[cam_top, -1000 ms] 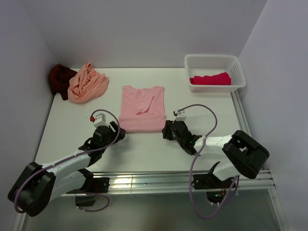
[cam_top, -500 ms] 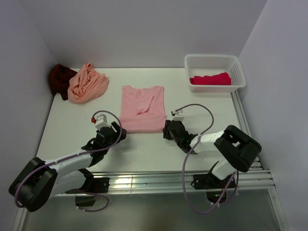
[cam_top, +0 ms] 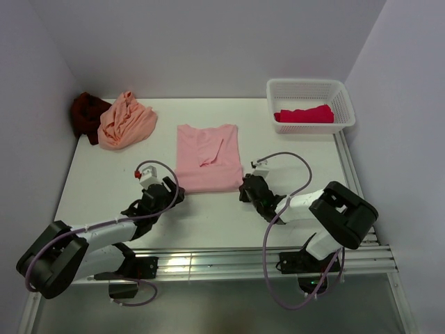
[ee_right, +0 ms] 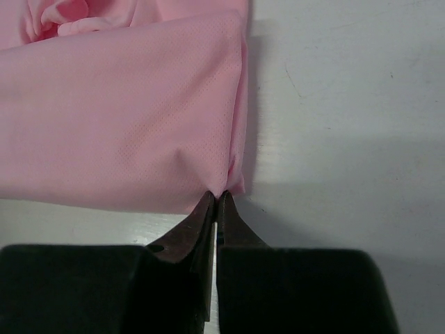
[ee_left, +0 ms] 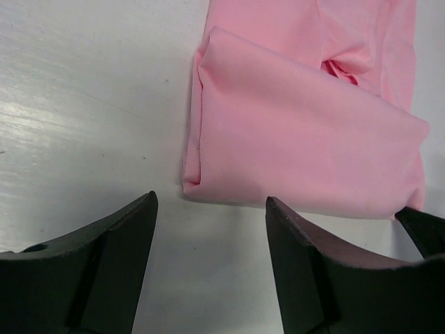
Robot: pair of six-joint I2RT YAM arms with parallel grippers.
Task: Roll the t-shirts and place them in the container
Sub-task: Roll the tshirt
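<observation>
**Top external.** The light pink t-shirt (cam_top: pixel 206 156) lies folded into a tall rectangle on the tabletop (cam_top: pixel 104 209), just ahead of both hands. The left hand (cam_top: pixel 169 193) sits low at the shirt's near left corner, with its fingers spread and nothing between them. The right hand (cam_top: pixel 245 188) is at the near right corner, touching the hem. Well beyond the left hand, at the far left of the tabletop, the peach-orange t-shirt (cam_top: pixel 126 120) lies bunched, with the dark maroon t-shirt (cam_top: pixel 85 115) heaped against its outer side. Far ahead of the right hand and off to its right stands the white basket (cam_top: pixel 309 87), with the crimson-pink t-shirt (cam_top: pixel 304 114) lying inside it.

**Left wrist.** The left hand (ee_left: pixel 211 205) is open and both dark fingers (ee_left: pixel 118 257) are down near the tabletop. The light pink t-shirt (ee_left: pixel 299 139) starts just past the fingertips. Its near left corner lies in line with the gap between them, but it is not inside the gap. I see folded layers along the left edge and a small tuck of cloth farther ahead, to the right.

**Right wrist.** The right hand (ee_right: pixel 216 198) is closed, with the two fingertips (ee_right: pixel 203 216) pressed together. They nip the hem of the light pink t-shirt (ee_right: pixel 118 111) at its near right corner, and the fabric puckers toward the tips there. The rest of the shirt spreads ahead and to the left of this hand. To its right there is bare tabletop (ee_right: pixel 348 104).
</observation>
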